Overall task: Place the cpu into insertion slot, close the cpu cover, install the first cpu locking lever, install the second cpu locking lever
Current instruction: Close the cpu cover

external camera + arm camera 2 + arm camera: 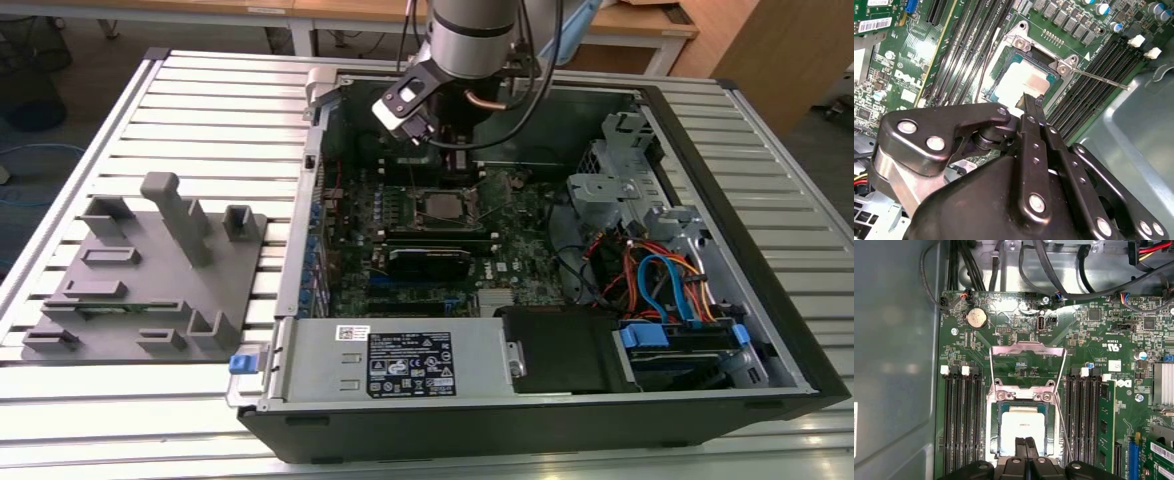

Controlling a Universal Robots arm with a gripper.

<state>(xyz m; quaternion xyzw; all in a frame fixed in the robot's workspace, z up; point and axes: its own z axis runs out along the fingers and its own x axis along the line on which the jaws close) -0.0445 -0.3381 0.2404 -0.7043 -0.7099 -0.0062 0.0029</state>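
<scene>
Over the insertion slot (994,435), your claw (1026,441) hangs clenched and empty, just above the seated cpu (1023,422). Beyond the slot the cpu cover (1027,346) stands open; closing it looks the step in hand, needing a downward swing.

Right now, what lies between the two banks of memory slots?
The insertion slot holding the cpu, with the cpu cover open, in the first wrist view.
</scene>
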